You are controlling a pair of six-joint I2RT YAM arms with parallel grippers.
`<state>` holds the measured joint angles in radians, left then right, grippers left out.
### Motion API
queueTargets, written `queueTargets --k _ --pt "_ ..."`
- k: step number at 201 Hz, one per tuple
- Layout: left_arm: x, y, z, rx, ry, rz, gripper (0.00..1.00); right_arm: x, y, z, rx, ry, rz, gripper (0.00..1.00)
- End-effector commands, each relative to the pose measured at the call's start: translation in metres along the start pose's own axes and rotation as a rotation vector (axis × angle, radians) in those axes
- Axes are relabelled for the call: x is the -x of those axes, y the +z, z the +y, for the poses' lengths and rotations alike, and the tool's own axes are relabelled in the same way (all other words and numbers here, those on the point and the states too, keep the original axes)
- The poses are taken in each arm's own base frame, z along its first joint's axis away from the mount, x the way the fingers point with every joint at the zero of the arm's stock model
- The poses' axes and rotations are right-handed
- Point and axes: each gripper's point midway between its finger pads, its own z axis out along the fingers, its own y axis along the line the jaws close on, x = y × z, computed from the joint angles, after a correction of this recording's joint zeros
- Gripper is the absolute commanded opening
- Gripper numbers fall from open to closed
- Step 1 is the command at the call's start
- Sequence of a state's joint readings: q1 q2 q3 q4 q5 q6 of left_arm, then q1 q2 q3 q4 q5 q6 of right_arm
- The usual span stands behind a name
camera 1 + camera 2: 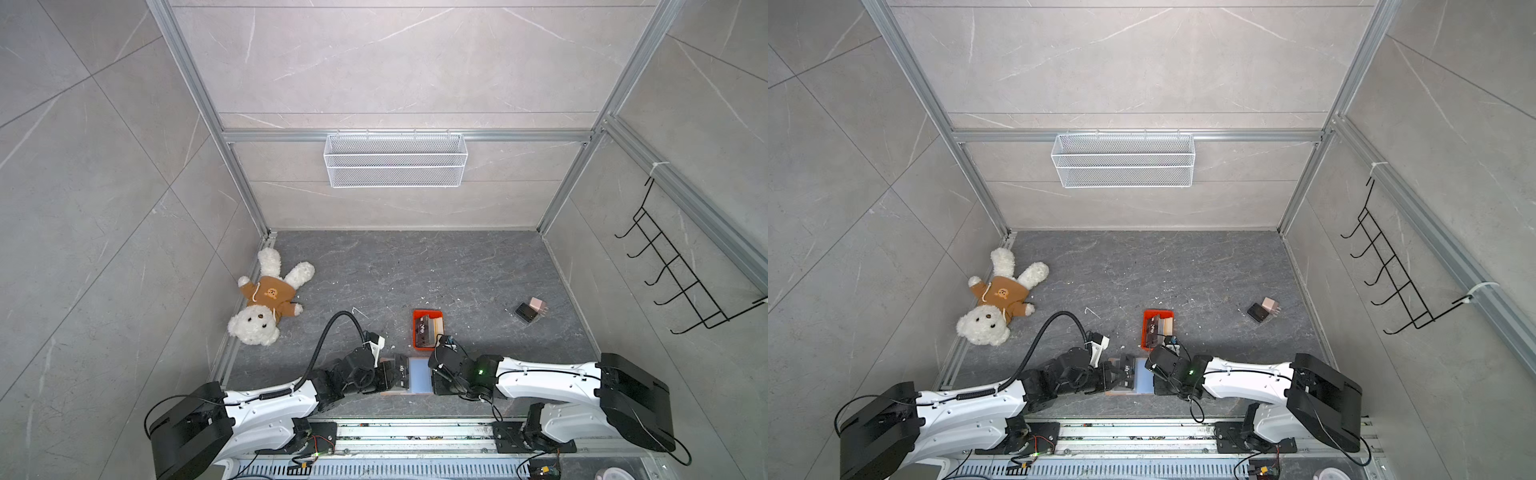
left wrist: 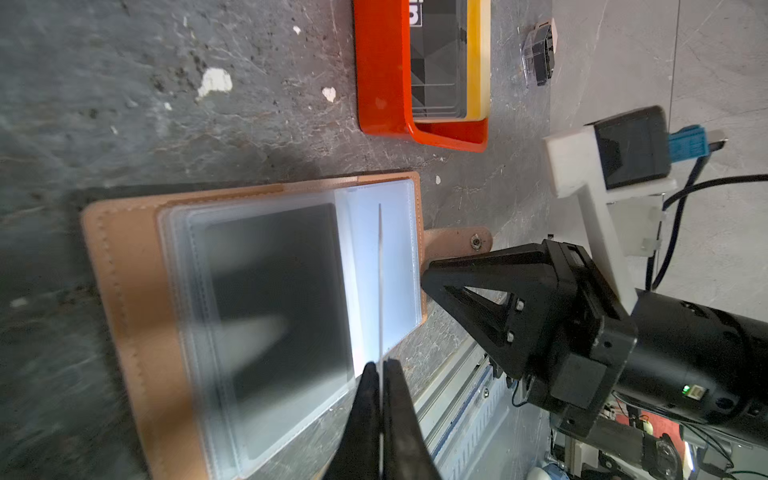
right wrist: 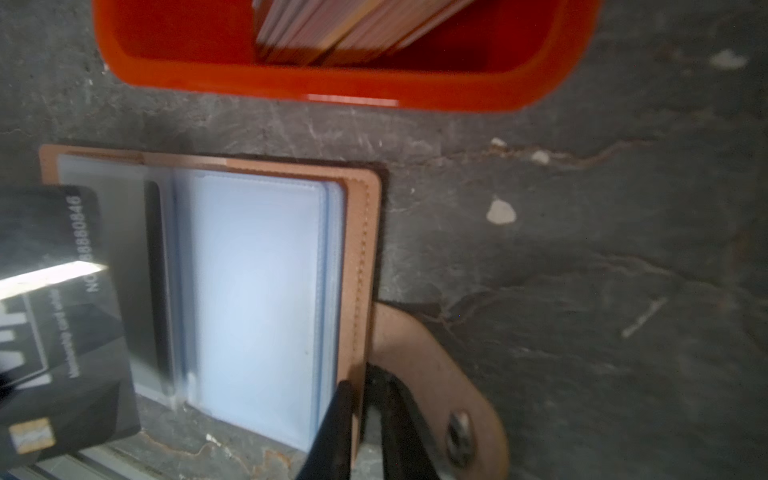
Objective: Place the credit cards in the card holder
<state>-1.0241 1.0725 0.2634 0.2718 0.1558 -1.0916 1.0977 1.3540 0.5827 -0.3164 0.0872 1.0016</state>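
Note:
The card holder (image 1: 419, 376) (image 1: 1145, 376) lies open near the table's front edge, its tan cover (image 2: 124, 266) under clear bluish sleeves (image 3: 257, 291). My left gripper (image 2: 380, 365) (image 1: 392, 374) is shut on a black VIP credit card (image 3: 54, 332). The left wrist view shows that card edge-on (image 2: 380, 282), standing over the sleeves. My right gripper (image 3: 365, 382) (image 2: 428, 274) (image 1: 434, 380) pinches the cover's edge beside the snap tab (image 3: 436, 374), one finger on each side of it. More credit cards (image 1: 424, 330) (image 2: 440, 62) stand in an orange-red tray (image 1: 415, 328) just behind the holder.
A teddy bear (image 1: 268, 297) lies at the back left. A small black-and-pink block pair (image 1: 532, 309) sits to the right. A white wire basket (image 1: 395, 160) hangs on the back wall and a black hook rack (image 1: 681, 266) on the right wall. A metal rail (image 1: 415, 432) runs along the front.

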Motion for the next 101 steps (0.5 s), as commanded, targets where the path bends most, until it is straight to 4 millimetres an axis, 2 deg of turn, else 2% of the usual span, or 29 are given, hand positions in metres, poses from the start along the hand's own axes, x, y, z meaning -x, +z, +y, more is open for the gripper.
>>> queueTargets --k 1,43,101 --pt "0.0074 0.0007 -0.0135 -0.024 0.041 -0.024 0.0 0.0062 -0.0014 0.0068 -0.001 0.007 -0.027 0.17" --pt "0.0059 0.0037 -0.0102 -0.015 0.022 -0.023 0.0 0.0036 0.0002 0.0045 -0.018 0.001 -0.023 0.13" --pt "0.0047 0.0103 -0.0036 0.007 -0.016 -0.019 0.0 0.0036 0.0003 0.0044 -0.028 -0.006 -0.027 0.13"
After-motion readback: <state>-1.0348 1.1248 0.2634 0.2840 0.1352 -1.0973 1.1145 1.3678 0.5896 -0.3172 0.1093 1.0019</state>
